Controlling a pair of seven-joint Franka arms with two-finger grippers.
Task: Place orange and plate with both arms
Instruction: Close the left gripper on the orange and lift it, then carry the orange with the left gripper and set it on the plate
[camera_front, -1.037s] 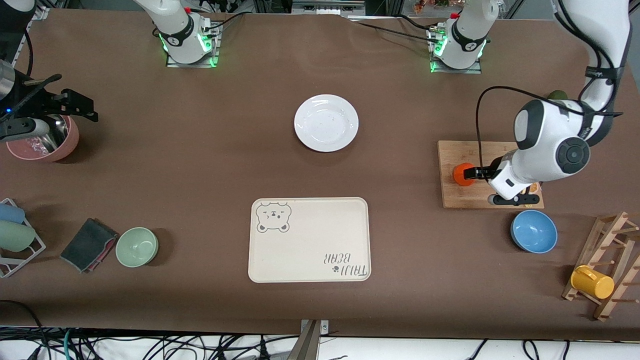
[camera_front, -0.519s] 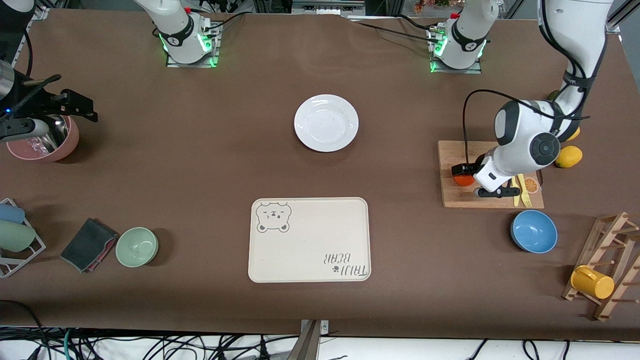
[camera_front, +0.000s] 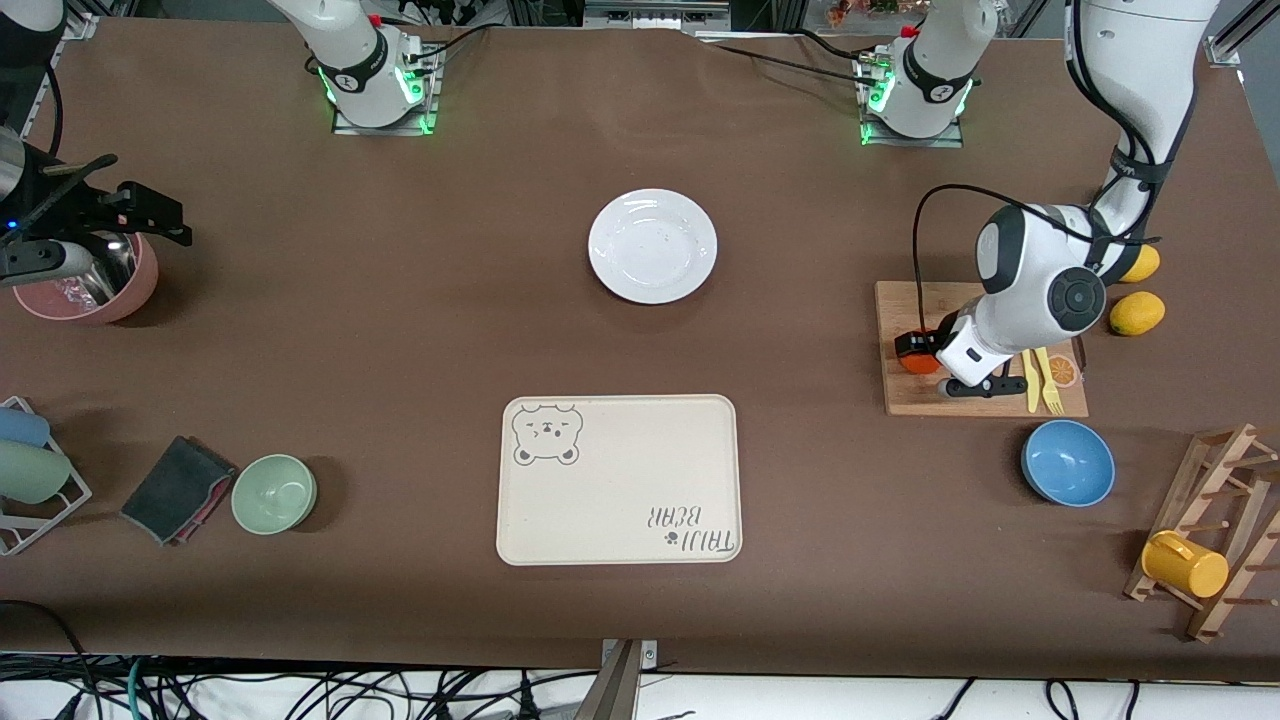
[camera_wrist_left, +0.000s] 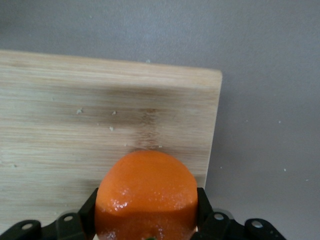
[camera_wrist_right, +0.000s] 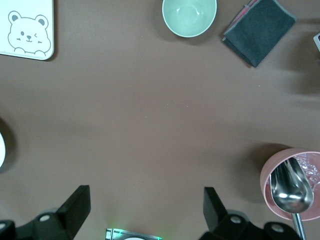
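The orange is on the wooden cutting board, near the board's edge toward the right arm's end. My left gripper is shut on it, with one black finger pressed on each side; in the left wrist view the orange fills the space between the fingers. The white plate lies empty at the table's middle, farther from the front camera than the cream bear tray. My right gripper waits open and empty over the pink bowl; its gripper holds nothing.
Yellow cutlery lies on the board, and two lemons beside it. A blue bowl and a rack with a yellow mug stand nearer the camera. A green bowl and a dark cloth are at the right arm's end.
The left arm has moved down and slightly toward the board's left edge, uncovering the lemons and the cutlery. The orange has shifted slightly toward the board's edge in the gripper. The right arm has not moved.
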